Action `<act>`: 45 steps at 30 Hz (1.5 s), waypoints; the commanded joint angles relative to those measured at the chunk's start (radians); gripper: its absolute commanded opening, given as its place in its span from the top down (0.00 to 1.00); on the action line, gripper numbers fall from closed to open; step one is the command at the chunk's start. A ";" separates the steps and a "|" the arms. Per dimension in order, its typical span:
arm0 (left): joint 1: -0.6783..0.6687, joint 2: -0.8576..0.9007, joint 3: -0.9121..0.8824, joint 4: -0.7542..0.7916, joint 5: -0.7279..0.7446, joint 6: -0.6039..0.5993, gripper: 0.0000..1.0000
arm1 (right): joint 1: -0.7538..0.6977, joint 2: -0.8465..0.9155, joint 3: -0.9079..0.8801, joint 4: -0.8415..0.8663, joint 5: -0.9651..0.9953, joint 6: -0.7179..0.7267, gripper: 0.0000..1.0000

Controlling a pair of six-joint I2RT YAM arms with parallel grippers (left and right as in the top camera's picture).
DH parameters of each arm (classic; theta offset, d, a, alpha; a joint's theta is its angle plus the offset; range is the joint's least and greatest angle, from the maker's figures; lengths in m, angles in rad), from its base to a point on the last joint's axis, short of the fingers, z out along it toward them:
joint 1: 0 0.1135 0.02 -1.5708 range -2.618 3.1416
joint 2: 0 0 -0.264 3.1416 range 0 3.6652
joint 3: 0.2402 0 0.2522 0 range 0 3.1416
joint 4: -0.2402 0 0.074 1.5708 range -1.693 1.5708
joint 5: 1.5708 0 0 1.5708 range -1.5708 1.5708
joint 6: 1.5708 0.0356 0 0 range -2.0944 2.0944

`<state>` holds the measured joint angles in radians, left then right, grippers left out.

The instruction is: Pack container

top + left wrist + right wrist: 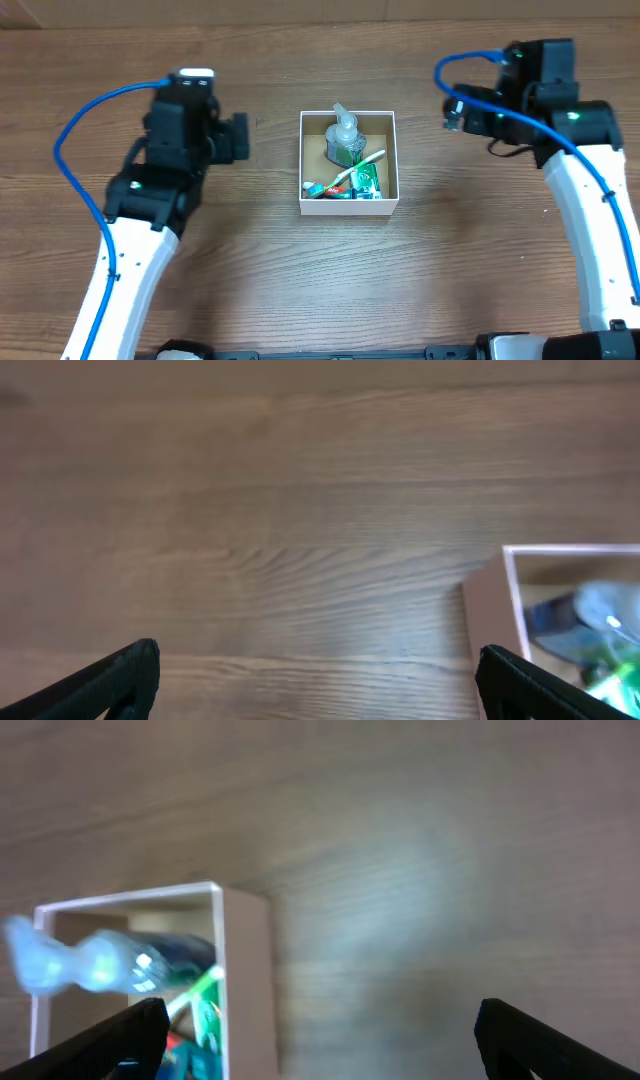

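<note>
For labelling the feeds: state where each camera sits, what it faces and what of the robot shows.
Overhead: above the table, facing down at the container; left arm, right arm show.
Left wrist: faces down at table; left fingers at bottom corners, container at right.
Right wrist: same; right fingers, container at left.
All share the container.

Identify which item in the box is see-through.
The pump bottle at the far end of the container; the other items beside it are opaque green, white and red.
</note>
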<state>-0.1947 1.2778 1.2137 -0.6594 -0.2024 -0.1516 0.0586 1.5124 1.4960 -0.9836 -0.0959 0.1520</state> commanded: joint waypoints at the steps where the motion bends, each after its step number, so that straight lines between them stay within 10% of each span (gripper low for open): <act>1: 0.058 0.011 0.003 0.003 0.047 -0.150 0.00 | 0.045 0.005 0.003 0.077 0.031 -0.029 0.00; 14: 0.082 -0.229 -0.003 -0.217 0.066 -0.166 0.00 | 0.043 -0.260 -0.008 -0.005 0.110 -0.002 0.00; 27: 0.056 -0.824 -0.372 -0.226 0.085 -0.118 0.00 | 0.043 -0.925 -0.698 0.121 0.116 0.063 0.00; 45: 0.057 -0.812 -0.396 -0.391 0.092 -0.117 0.00 | 0.043 -0.943 -0.724 -0.026 0.095 0.062 0.00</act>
<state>-0.1314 0.4648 0.8230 -1.0515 -0.1230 -0.2783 0.1051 0.5808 0.7788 -1.0138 0.0032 0.2092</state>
